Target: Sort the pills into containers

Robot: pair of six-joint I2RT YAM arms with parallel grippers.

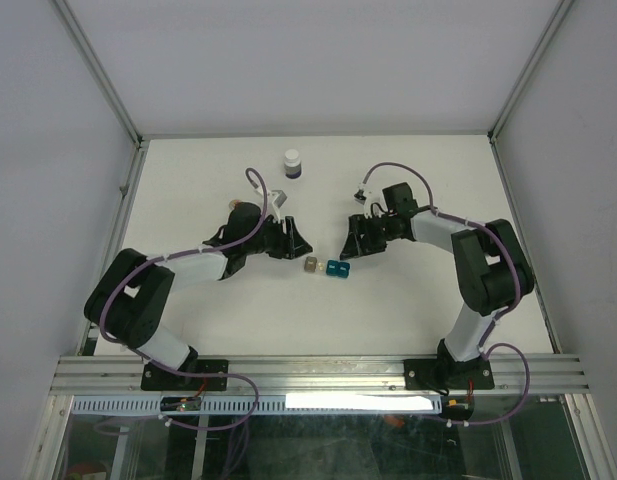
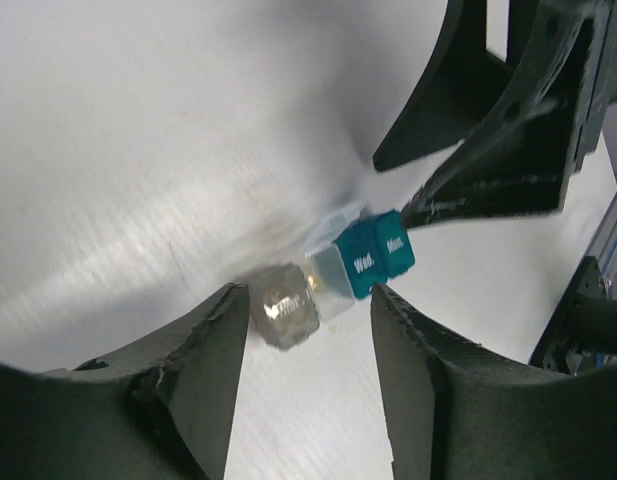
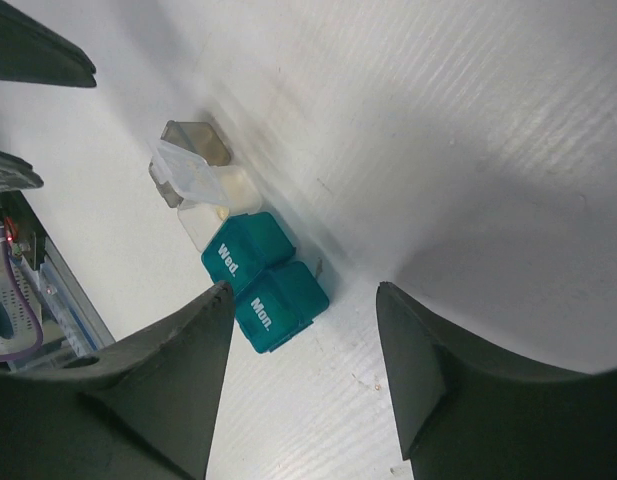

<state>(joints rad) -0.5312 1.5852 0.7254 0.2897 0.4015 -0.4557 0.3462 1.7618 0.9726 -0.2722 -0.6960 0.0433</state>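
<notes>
Containers (image 1: 325, 267) (grey-brown cup (image 3: 193, 145) + teal 2-cell box (image 3: 265, 282)) in one close row at approx. tabletop centre. L gripper (image 2: 310, 295) and R gripper (image 3: 305, 290) both spread, empty, flanking the row. Prob. light, rigid, slick plastic, apt to skid; best pinched across flat side walls, low down.
</notes>
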